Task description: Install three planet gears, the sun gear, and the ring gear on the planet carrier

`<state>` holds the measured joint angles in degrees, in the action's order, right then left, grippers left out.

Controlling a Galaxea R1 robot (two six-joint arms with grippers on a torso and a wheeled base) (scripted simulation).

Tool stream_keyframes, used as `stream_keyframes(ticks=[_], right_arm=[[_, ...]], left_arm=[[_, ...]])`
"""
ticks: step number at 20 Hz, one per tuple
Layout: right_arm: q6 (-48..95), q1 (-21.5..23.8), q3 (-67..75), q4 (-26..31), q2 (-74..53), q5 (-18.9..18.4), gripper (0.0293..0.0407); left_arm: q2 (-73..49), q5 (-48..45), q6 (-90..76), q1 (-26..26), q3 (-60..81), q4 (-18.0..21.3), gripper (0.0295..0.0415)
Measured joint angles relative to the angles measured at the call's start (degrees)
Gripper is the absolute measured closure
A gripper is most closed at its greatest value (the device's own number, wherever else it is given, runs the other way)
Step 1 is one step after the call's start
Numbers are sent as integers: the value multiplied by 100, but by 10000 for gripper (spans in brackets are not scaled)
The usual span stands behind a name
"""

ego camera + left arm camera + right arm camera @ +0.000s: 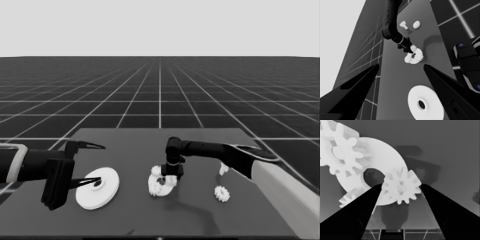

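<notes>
White and rigid-looking, the planet gear (pixel 401 187) sits clamped by its toothed rim between the right gripper (pixel 400 185) jaws over the planet carrier (pixel 382 157) mid-desk, probably light and slippery, while the left gripper (pixel 401 70) waits, jaws apart.

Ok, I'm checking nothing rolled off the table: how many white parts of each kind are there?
Small toothed gears: 4, one lying loose
Round parts: 2, the smaller round part and the larger round part
Thin white piece: 1
Total: 7
</notes>
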<state>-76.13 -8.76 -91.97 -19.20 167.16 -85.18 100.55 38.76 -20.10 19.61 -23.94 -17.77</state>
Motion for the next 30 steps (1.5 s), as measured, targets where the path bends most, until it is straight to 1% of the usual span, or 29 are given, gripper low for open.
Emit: stream_keyframes(ticks=[1,2,3,9,10,11,12,13,15,19,20,21,22,23,25,29,30], right_arm=[[2,-2,-3,-2,1,2,329],[2,-3,-4,-3,1,2,319],[3,-3,-5,-4,1,3,316],[3,-4,-7,-5,2,3,315],[-430,605,721,730,-210,-360,315],[-582,1260,935,1272,-254,-457,315],[-588,1650,934,1610,-245,-480,315],[-561,1871,890,1808,-230,-491,315],[-514,2061,820,1991,-209,-504,315],[-484,2139,777,2074,-197,-512,315],[-560,2200,2469,2136,-1467,-509,315],[-220,2252,3154,2183,-2685,-536,315],[219,2287,3308,2210,-3374,-570,315],[548,2309,3308,2221,-3749,-598,315],[892,2331,3251,2228,-4061,-628,315],[1060,2341,3210,2230,-4184,-642,315],[1042,1355,3306,1164,-4232,-152,315]], left_arm=[[0,0,0,0,0,0,326],[0,0,0,0,0,0,326],[0,0,0,0,0,0,326],[0,0,0,0,0,0,326],[0,0,0,0,0,0,326],[0,0,0,0,0,0,326],[0,0,0,0,0,0,326],[0,0,0,0,0,0,326],[0,0,0,0,0,0,326],[0,0,0,0,0,0,326],[0,0,0,0,0,0,326],[0,0,0,0,0,0,326],[0,0,0,0,0,0,326],[0,0,0,0,0,0,326],[0,0,0,0,0,0,326],[0,0,0,0,0,0,326],[0,0,0,0,0,0,326]])
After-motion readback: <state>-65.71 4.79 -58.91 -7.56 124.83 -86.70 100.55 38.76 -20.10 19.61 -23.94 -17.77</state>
